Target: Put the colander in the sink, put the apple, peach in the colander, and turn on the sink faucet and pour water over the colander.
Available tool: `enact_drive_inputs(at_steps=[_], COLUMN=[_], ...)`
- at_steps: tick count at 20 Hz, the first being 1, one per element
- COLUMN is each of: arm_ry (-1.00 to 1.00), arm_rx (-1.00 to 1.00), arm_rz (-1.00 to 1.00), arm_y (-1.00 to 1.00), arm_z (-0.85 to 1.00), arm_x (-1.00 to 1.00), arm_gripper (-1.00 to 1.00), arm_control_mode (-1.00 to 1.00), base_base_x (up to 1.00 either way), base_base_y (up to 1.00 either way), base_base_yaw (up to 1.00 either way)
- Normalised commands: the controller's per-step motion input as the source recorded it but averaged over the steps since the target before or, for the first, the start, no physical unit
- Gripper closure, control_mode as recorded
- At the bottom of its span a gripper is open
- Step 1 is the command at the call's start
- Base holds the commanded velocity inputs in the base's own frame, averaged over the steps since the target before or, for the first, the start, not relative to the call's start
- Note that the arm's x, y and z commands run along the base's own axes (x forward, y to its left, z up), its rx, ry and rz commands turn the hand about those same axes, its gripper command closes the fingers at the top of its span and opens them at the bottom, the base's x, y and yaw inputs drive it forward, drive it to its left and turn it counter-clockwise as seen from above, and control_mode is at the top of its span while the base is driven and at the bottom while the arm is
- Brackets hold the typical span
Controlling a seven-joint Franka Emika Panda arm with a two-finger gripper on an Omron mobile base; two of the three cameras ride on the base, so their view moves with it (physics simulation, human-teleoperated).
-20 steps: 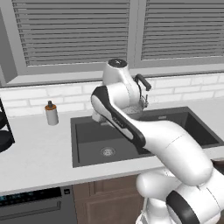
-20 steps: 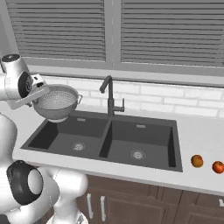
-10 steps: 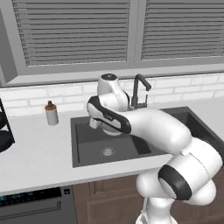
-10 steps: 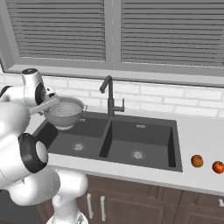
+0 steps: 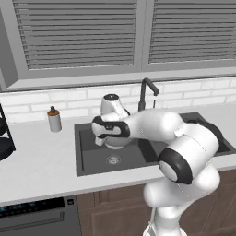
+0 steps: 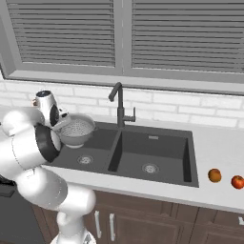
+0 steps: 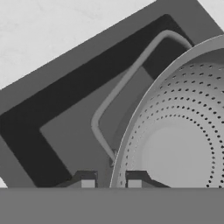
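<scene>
So the gripper (image 7: 110, 183) is pinched on the colander (image 6: 76, 131) by its rim, holding it over the sink's (image 6: 157, 164) smaller basin, probably so the bowl goes in upright.

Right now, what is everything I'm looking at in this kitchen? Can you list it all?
colander: one, silver-grey, held over the sink's smaller basin
sink: one, dark grey, two basins, set in the counter
sink faucet: one, dark grey, behind the sink, no water running
round fruits: two, orange one and red one, on the counter beside the sink's larger basin
small bottle: one, pale with dark cap, on the counter by the wall
counter: light grey
gripper: one, fingers either side of the colander's rim
</scene>
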Motion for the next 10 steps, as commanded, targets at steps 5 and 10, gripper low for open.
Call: enact_drive_inputs(at_steps=[5,10], arm_ry=[0.00,0.00], arm_rx=[-0.03,-0.02], arm_rz=[0.03,0.01], arm_y=[-0.07,-0.12], arm_z=[-0.62,-0.54], arm_x=[0.25,0.15], arm_gripper=[1.00,1.00], arm_control_mode=[-1.00,-1.00], base_base_x=[0.00,0.00], base_base_y=[0.00,0.00], base_base_yaw=[0.00,0.00])
